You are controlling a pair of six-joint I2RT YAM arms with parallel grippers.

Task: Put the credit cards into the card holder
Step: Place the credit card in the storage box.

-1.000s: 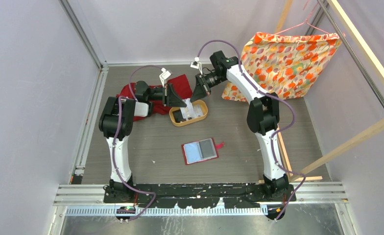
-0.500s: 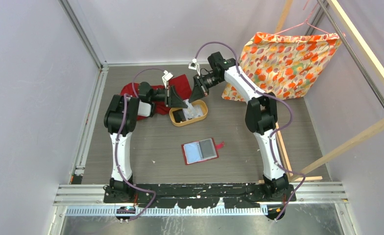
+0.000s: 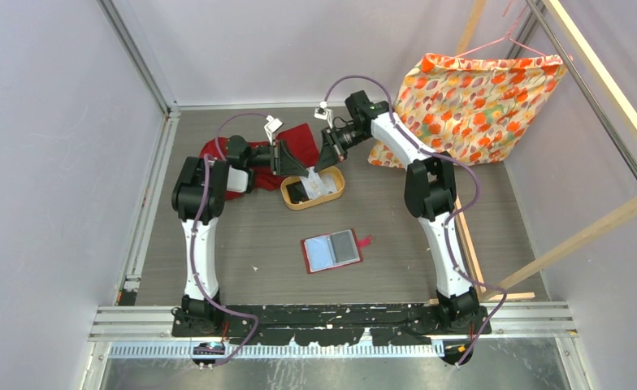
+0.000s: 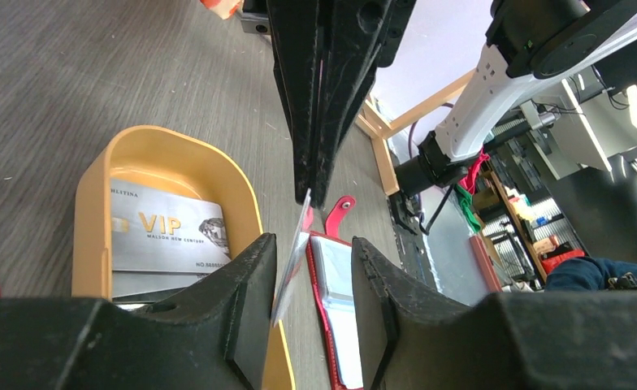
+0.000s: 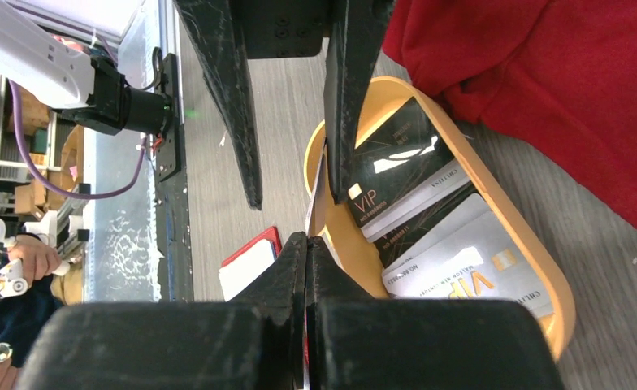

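Observation:
The red card holder (image 3: 331,250) lies open on the table, its pale pockets facing up; it also shows in the left wrist view (image 4: 335,276) and the right wrist view (image 5: 250,264). Several credit cards (image 4: 165,236) lie in the oval tan tray (image 3: 333,193). My right gripper (image 5: 307,237) is shut on one pale card (image 5: 314,195), held on edge above the tray's far rim. My left gripper (image 4: 311,244) is open, its jaws on either side of that card (image 4: 291,260), which is close to the left finger. In the top view both grippers (image 3: 287,158) (image 3: 327,154) meet over the tray.
A red cloth (image 3: 258,150) lies behind the tray on the left. A patterned orange cloth (image 3: 470,97) hangs on a hanger at the back right. A wooden frame (image 3: 591,231) stands along the right side.
Both grippers have come down a little, with the card still between them over the tray. The right arm's upper links have drawn back. The card holder has not moved.

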